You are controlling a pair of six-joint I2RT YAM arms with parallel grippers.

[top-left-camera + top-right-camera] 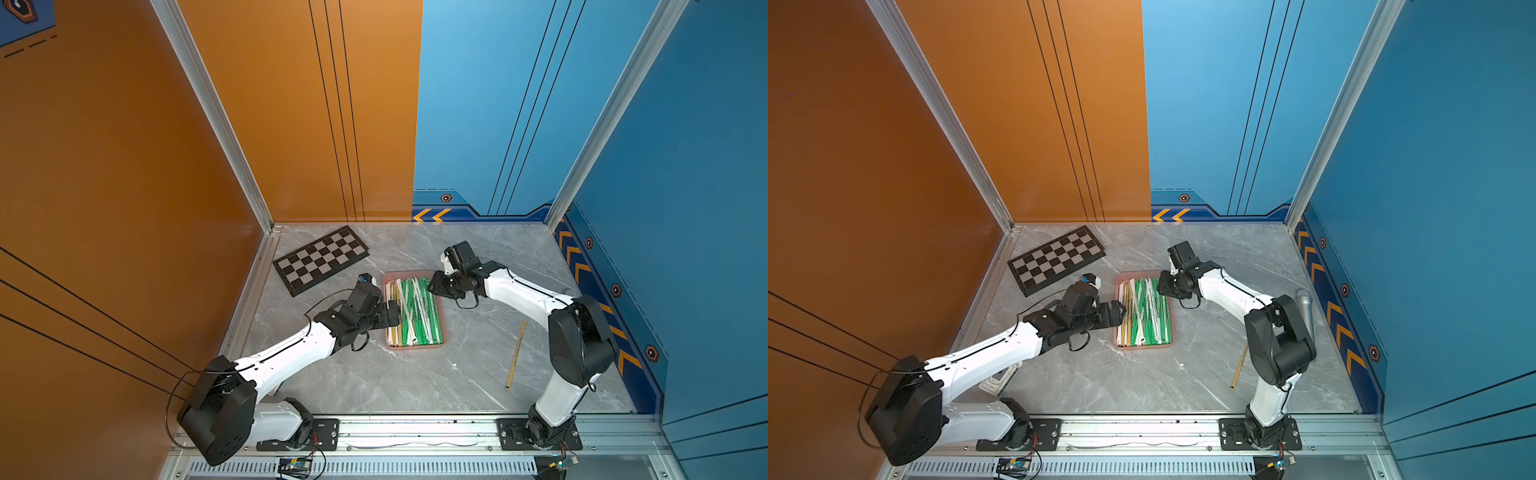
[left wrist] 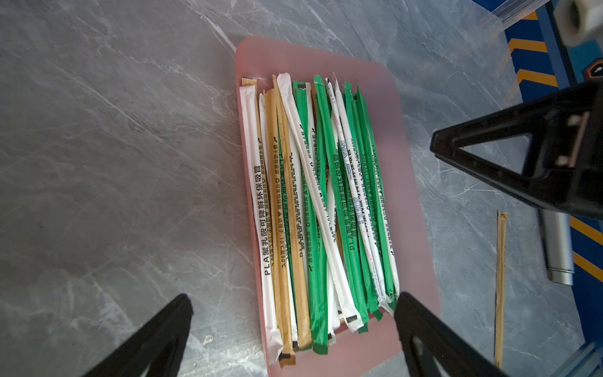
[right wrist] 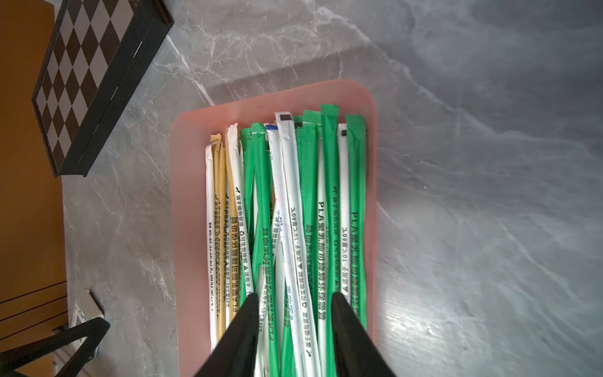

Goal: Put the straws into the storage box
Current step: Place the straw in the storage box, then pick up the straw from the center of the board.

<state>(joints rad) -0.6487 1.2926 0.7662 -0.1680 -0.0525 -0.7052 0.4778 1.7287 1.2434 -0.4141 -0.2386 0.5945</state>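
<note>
1. Nearly all the straws (image 1: 412,311) are in the box (image 3: 189,202), lying lengthwise along it. One tan straw (image 1: 516,355) sits out on the table (image 1: 395,382), well apart from the box.
2. My left gripper (image 1: 392,316) hangs over the box's left edge with its jaws spread wide, holding nothing.
3. My right gripper (image 3: 294,295) is over the box's far end, jaws partly apart. Looks to me like it grips nothing; the straws just lie under the gap.
4. What the next move turns on: the tan straw lies back toward the right arm's (image 1: 523,291) base, long axis roughly parallel to the box. That arm is clearly nearer, so I'd bring it back and set the jaws across the straw. A cylinder (image 1: 1306,307) lies near it, so I'd go careful.
</note>
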